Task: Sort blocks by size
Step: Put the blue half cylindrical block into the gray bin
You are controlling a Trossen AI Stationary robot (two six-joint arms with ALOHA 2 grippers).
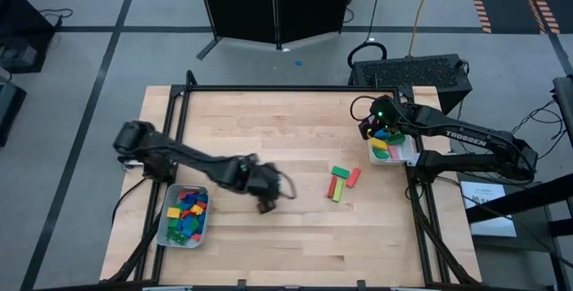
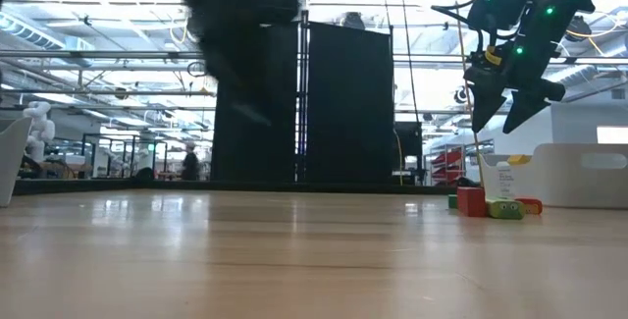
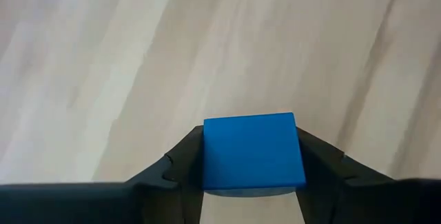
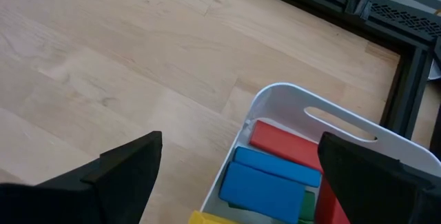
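A pale wooden worktop (image 1: pixel 286 130) in a black frame stands on a grey floor, with a large open hall visible beyond it in the low view. The left gripper (image 3: pixel 251 176) hangs over the bare middle of the board, near its front, its fingers clamped on two opposite flat faces of a blue block (image 3: pixel 252 151), which sits square between them. The block looks like a small, rigid, light cube with smooth faces, so a firm squeeze across parallel sides seems the sound hold; a corner or edge grip would likely let it twist or slide out. The right gripper (image 4: pixel 238 176) hovers with its fingers spread apart and empty above the far end of a white tray (image 4: pixel 275 100) at the right edge, which holds red, blue, yellow and green blocks. A second tray (image 1: pixel 161 228) at the front left holds a heap of mixed blocks. Four loose blocks (image 1: pixel 340 182), one green, two red and one yellow-green, lie together on the board between the two arms; the longer ones would be best taken across their narrow width near the middle.
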